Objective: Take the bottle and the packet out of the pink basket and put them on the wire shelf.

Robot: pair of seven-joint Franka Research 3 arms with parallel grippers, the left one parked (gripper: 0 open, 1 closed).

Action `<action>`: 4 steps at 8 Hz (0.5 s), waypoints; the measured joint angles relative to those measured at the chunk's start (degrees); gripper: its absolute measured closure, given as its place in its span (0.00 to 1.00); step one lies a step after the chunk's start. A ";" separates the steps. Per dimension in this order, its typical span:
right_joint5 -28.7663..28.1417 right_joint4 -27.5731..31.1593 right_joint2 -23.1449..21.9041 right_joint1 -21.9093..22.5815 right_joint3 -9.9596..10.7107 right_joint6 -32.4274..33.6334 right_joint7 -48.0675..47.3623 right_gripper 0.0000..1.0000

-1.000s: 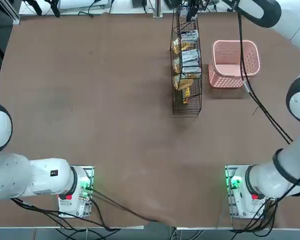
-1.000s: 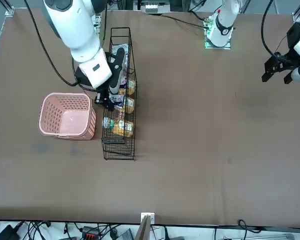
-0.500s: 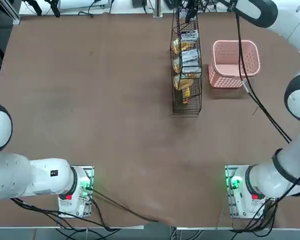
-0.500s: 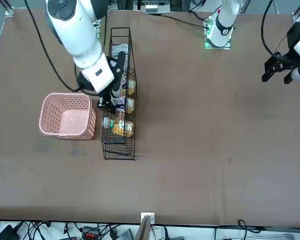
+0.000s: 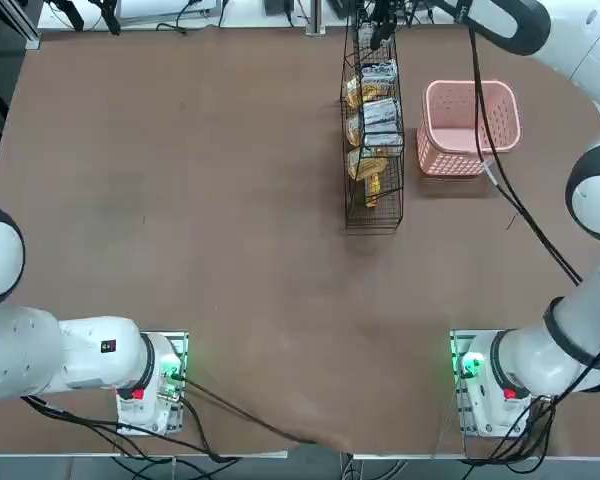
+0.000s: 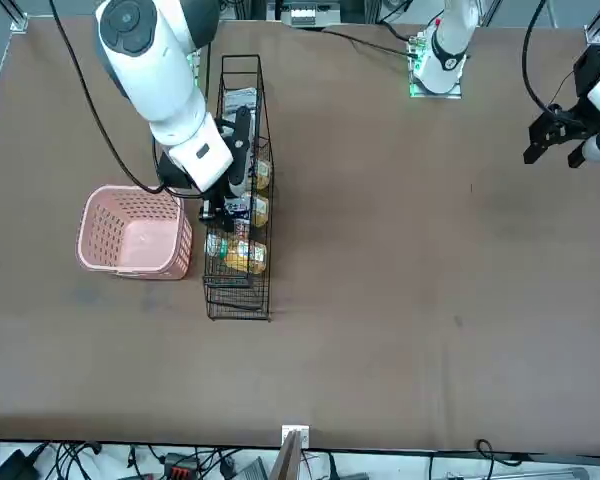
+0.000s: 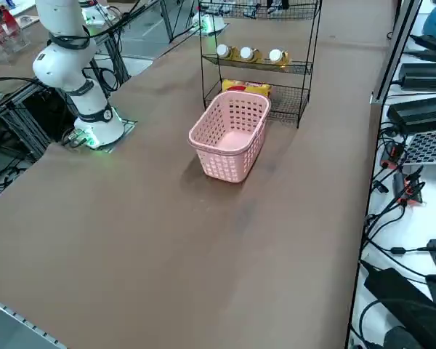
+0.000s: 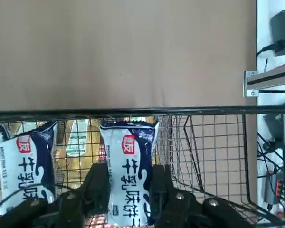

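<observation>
Slid a little further along the tall black wire shelf [image 6: 238,190] toward its far end since a second ago: right gripper [image 8: 127,187], clamped on the small white rectangular packet with dark print [image 8: 129,172], inside the top tier. Packet's long axis in line with the fingers, beside one more white packet [image 8: 26,164]. Three white-capped amber bottles [image 7: 247,54] lying in a row on a lower tier. Holding nothing, the pale pink perforated plastic basket [image 7: 212,141], just beside the shelf.
</observation>
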State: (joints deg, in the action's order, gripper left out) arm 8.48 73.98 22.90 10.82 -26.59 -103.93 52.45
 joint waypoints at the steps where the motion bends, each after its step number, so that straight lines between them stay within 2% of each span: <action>1: 0.04 0.00 0.16 0.00 0.08 0.00 0.21 0.56; 4: 0.09 0.00 0.50 0.00 0.27 -0.24 0.51 0.53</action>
State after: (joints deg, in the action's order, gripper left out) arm 8.57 73.98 23.39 10.82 -26.31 -104.17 52.96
